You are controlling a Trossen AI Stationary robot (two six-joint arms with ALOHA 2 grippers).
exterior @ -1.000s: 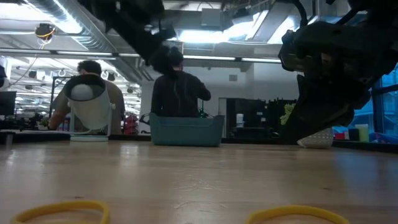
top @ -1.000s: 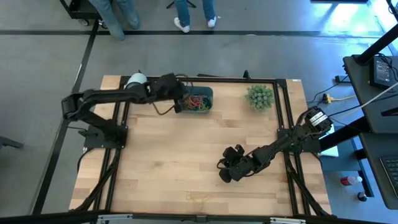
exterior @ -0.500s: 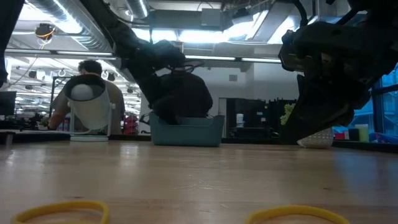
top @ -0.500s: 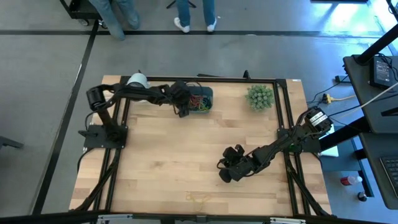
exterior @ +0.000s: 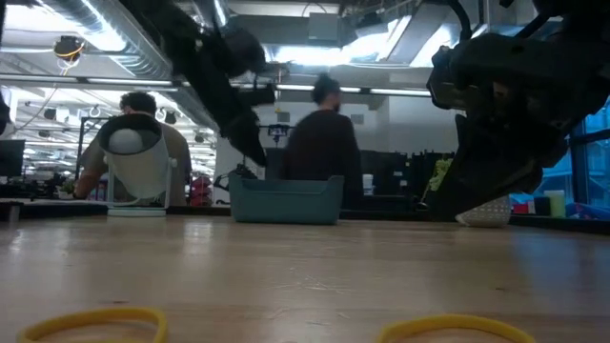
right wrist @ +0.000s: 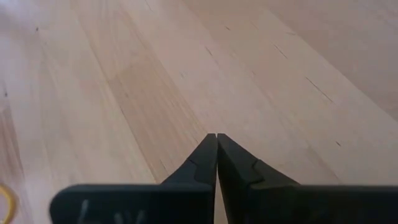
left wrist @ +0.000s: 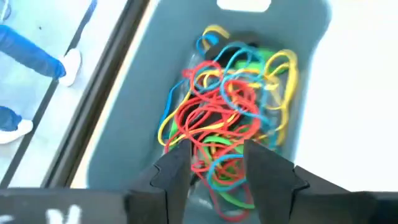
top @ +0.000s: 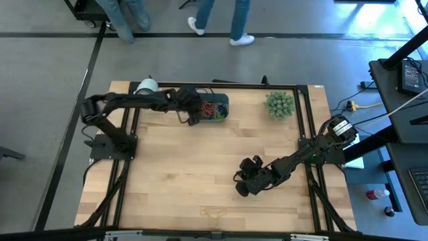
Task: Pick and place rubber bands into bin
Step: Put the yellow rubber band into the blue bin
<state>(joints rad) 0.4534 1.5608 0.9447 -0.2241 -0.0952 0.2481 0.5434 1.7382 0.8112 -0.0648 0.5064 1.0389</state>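
- The left gripper point(left wrist: 216, 171) is held over the bin point(left wrist: 124, 124), fingers apart and empty, above the rubber bands point(left wrist: 227, 118).
- The right gripper point(right wrist: 216, 155) waits above the bench point(right wrist: 124, 93), fingers together.

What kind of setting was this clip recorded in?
Most likely a robotics lab or open workshop. A light wooden table in a black metal frame stands on grey concrete floor, exposed ducts and strip lights run overhead, and people move about at workbenches behind it.
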